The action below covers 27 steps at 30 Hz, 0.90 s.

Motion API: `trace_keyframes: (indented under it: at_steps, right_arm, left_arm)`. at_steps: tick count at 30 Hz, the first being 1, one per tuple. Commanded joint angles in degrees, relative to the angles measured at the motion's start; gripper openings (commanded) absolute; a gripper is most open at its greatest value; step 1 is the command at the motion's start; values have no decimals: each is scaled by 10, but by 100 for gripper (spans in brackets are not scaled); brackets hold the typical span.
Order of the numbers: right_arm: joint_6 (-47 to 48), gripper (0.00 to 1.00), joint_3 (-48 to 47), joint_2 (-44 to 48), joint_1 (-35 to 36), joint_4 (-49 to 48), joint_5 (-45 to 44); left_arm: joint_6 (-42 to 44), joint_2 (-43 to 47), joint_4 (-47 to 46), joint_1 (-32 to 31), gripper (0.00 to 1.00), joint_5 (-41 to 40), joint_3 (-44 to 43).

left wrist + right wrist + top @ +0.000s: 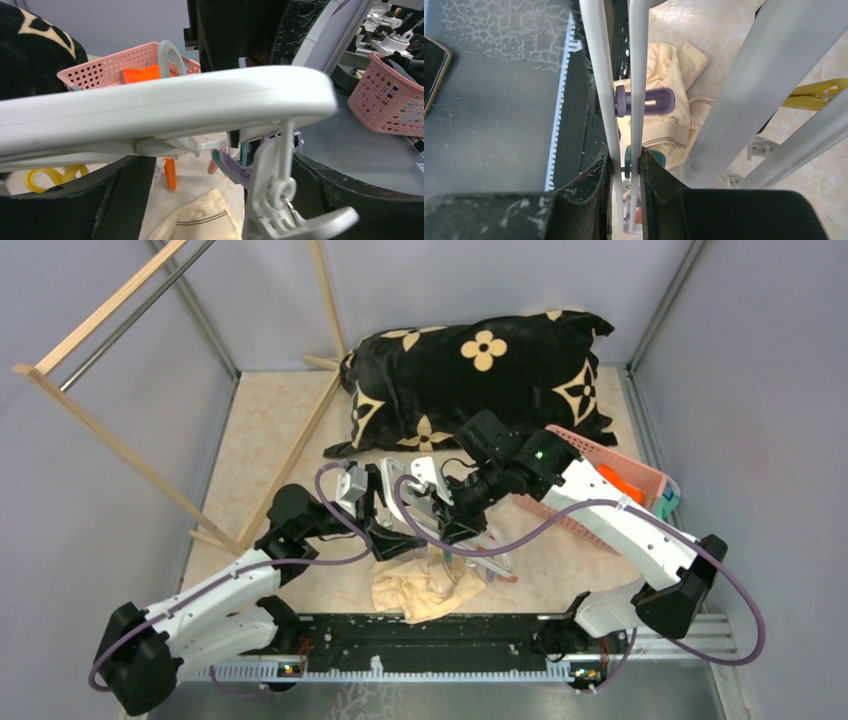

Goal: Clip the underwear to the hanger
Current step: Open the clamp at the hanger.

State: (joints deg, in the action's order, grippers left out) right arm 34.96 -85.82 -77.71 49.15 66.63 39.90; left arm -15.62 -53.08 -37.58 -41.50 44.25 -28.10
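Note:
The white hanger point(490, 558) hangs low over the table centre, between both arms. My right gripper point(455, 530) is shut on two thin white rails of the hanger point(636, 60); in the right wrist view my gripper point(625, 160) pinches them together. My left gripper point(390, 535) is beside the frame with its fingers wide apart. The thick frame bar point(165, 107) lies across its view and a white clip point(270, 200) dangles between the fingers. The cream underwear point(425, 590) lies crumpled on the table below, also seen from the wrists point(200, 220) point(669, 115). Orange point(170, 174) and purple point(644, 101) clips hang free.
A pink basket point(600, 465) holding an orange cloth point(607, 483) stands right of the arms. A black flower-print cushion point(480, 370) lies at the back. The wooden rack point(120, 450) leans at the left. A toothed black rail point(440, 635) runs along the near edge.

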Motion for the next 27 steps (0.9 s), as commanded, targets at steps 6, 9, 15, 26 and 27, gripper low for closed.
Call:
trace_keyframes:
  at_steps: [6,9,15,26,27]
  right_arm:
    - [7,0,-6,3,0,-42,-16]
    - [7,0,-6,4,0,-41,-19]
    - [6,0,-3,13,0,-45,-20]
    - [7,0,-1,6,0,-40,-19]
    - [7,0,-2,6,0,-39,-18]
  left_arm:
    - [9,30,-36,-6,98,37,-11]
    - [16,42,-25,-6,98,37,-8]
    - [43,83,11,-6,99,25,4]
    - [62,103,56,-6,94,5,-9]
    - [63,98,57,-6,95,6,-13]
